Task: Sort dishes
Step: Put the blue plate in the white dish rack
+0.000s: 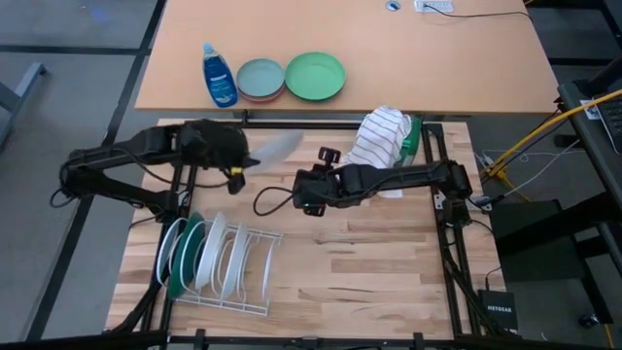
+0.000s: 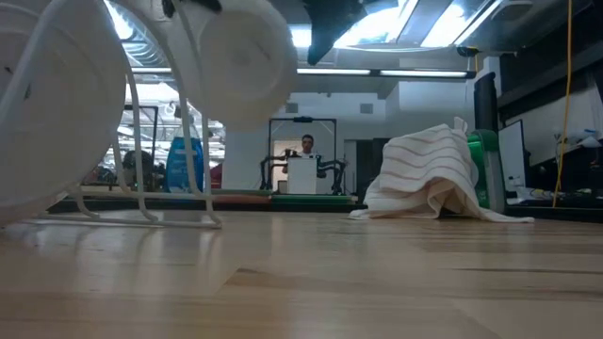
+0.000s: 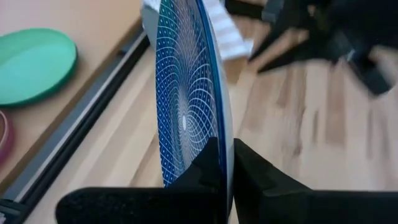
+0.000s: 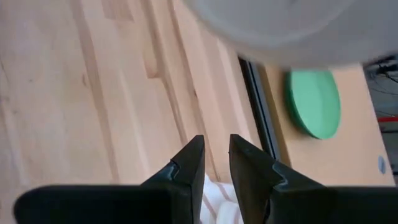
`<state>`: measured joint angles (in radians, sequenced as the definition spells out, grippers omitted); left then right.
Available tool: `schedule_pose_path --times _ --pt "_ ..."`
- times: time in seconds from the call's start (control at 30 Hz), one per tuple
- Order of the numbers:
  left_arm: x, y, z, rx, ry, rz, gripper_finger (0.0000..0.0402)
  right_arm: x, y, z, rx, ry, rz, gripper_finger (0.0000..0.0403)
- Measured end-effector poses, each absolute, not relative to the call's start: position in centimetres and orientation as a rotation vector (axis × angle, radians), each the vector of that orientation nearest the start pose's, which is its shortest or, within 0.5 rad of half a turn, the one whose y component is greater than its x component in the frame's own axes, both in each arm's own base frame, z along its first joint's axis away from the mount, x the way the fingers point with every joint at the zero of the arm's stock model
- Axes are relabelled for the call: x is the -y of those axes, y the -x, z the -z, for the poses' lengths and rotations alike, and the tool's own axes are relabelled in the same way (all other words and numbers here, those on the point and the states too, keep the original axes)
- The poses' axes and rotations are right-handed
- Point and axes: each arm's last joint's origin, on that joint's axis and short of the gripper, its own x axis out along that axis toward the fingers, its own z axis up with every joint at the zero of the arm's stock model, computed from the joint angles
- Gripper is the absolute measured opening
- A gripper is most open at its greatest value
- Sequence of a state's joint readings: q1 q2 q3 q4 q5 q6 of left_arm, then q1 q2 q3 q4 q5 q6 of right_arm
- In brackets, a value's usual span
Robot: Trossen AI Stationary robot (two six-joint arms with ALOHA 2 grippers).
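My left gripper (image 1: 236, 163) is shut on a dark blue plate with a fine white pattern (image 3: 183, 93). It holds the plate in the air over the table's far left part. The plate's pale underside shows in the high view (image 1: 277, 148) and the low view (image 2: 240, 61). My right gripper (image 1: 303, 192) hangs over the table's middle, just right of the plate, empty, its fingers (image 4: 216, 155) a narrow gap apart. A wire rack (image 1: 255, 292) at the near left holds a dark green plate (image 1: 178, 261) and white plates (image 1: 209, 255) on edge. My left gripper pinches the blue plate's rim (image 3: 219, 134) between its two fingers, one on the patterned face and one on the pale underside. The fingers slant down from the table's left. The plate is lifted clear, on edge and tilted, reaching away from the fingers toward the table's right.
A striped towel (image 1: 381, 138) lies at the far right over something green. On the desk beyond stand a blue soap bottle (image 1: 218, 75), a grey-blue plate on a pink one (image 1: 260, 78) and a light green plate (image 1: 315, 76). Bare wood lies at the near right.
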<state>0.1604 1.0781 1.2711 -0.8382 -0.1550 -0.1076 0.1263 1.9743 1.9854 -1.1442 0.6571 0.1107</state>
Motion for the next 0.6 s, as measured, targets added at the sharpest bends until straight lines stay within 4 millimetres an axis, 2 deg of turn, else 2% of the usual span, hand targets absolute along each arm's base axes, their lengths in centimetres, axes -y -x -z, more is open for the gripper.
schedule_pose_path --times 0.17,0.33,0.47,0.6 --pt "-3.3 -17.5 -41.9 -0.49 0.243 -0.373 0.0007 -4.6 -39.7 -32.6 -1.044 0.395 0.607 0.0076" --pt "-2.5 -14.5 -44.3 -0.34 0.481 -0.39 0.0007 -5.9 -38.5 -32.6 -1.038 0.477 0.724 0.0076" --pt "-1.8 -12.0 -45.3 -0.237 0.66 -0.369 0.0007 -6.5 -37.5 -32.6 -1.028 0.482 0.812 0.0076" --pt "-1.2 -10.4 -45.7 -0.18 0.842 -0.333 0.0008 -6.9 -36.7 -32.6 -1.021 0.454 0.875 0.0076"
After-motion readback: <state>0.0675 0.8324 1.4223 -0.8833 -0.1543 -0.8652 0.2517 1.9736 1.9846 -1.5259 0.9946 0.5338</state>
